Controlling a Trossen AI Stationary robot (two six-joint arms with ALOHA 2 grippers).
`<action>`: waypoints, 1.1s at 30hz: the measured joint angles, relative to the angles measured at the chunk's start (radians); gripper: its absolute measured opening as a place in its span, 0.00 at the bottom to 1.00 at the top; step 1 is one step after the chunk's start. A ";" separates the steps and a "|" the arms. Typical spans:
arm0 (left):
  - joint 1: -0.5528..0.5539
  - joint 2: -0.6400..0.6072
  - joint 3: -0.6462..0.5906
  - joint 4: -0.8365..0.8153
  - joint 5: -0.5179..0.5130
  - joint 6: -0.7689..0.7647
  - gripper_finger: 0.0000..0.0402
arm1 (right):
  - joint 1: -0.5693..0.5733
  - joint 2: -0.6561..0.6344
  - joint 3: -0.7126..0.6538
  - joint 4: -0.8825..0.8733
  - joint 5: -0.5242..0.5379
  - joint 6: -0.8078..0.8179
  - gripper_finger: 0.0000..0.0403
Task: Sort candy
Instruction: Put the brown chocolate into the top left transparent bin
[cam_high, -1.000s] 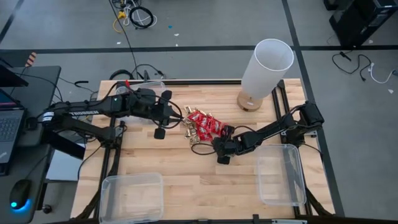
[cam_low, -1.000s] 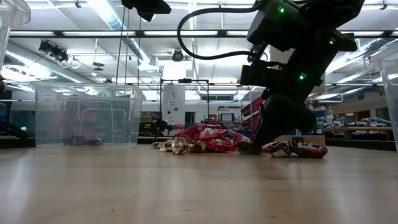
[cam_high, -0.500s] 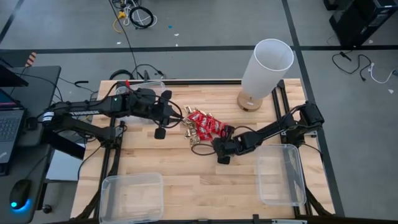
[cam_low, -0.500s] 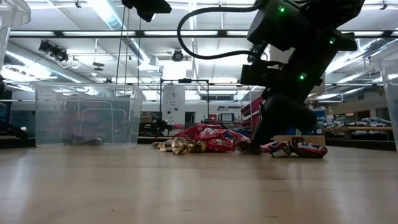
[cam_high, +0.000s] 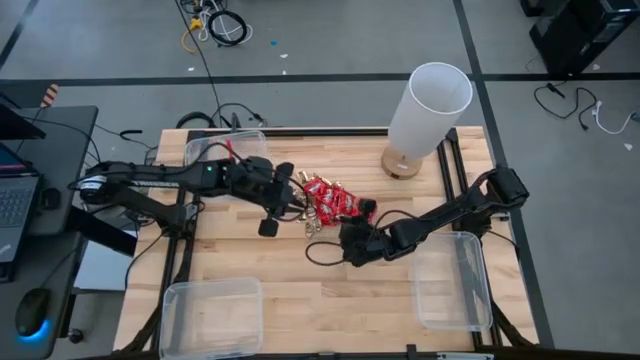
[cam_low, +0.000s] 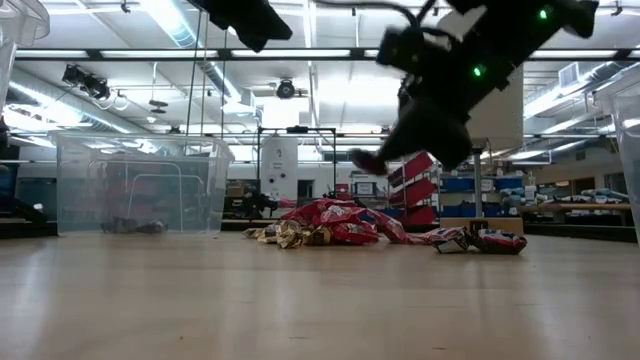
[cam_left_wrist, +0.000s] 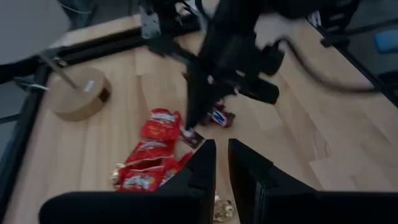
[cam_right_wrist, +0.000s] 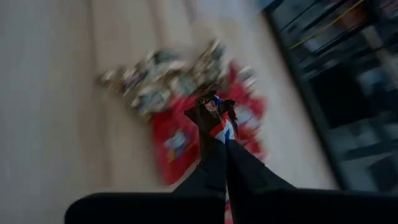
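Candy pile (cam_high: 325, 205) sits mid-desk (cam_high: 330, 300); right claw (cam_right_wrist: 214, 115) has just clamped shut on one dark bar (cam_right_wrist: 217, 107) and lifted clear, likely bound for a bin, while left claw (cam_left_wrist: 221, 155), slightly parted, hovers over the pile.

I count three clear bins (cam_high: 212, 312) on the desk (cam_high: 330, 300), one white cylinder (cam_high: 428, 105) on a round wooden base, and two arms. The candy (cam_high: 325, 205) sits in one heap; individual pieces are too crowded to count, though red packets and gold-foil pieces both show.
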 joint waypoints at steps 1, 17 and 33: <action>-0.008 0.012 0.000 0.008 0.000 0.000 0.12 | 0.006 0.000 0.012 -0.001 0.035 -0.018 0.00; -0.033 0.072 0.000 0.049 -0.054 0.030 0.12 | 0.015 -0.002 0.186 0.097 0.133 -0.298 0.00; -0.033 0.074 0.000 0.042 -0.147 0.060 0.27 | 0.002 -0.002 0.201 0.103 0.111 -0.298 0.00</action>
